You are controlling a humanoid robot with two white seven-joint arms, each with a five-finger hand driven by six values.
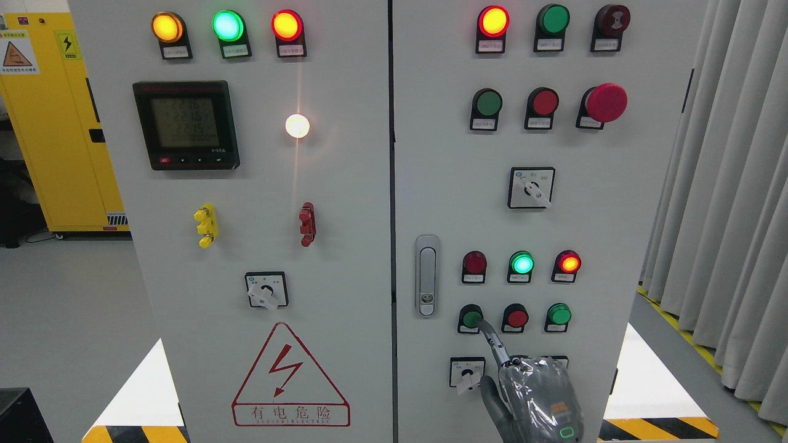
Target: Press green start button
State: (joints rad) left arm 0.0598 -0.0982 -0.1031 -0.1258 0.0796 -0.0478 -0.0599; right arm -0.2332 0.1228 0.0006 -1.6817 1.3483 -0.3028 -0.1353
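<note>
So my right hand (534,394) is up at the lower part of the right cabinet door (615,215), index finger (492,339) stuck out, the other fingers curled in, holding nothing. The fingertip sits right at the green start button (471,319), leftmost in the bottom row of three, just left of the red button (516,318) and right of the door latch (426,275). Looks like I'm touching it, but I can't tell if it's actually pushed in. The green lamp (522,263) above is lit, so maybe it took. I'd guess I'm nearly done: press firmly, then pull back. Left hand isn't in view.
</note>
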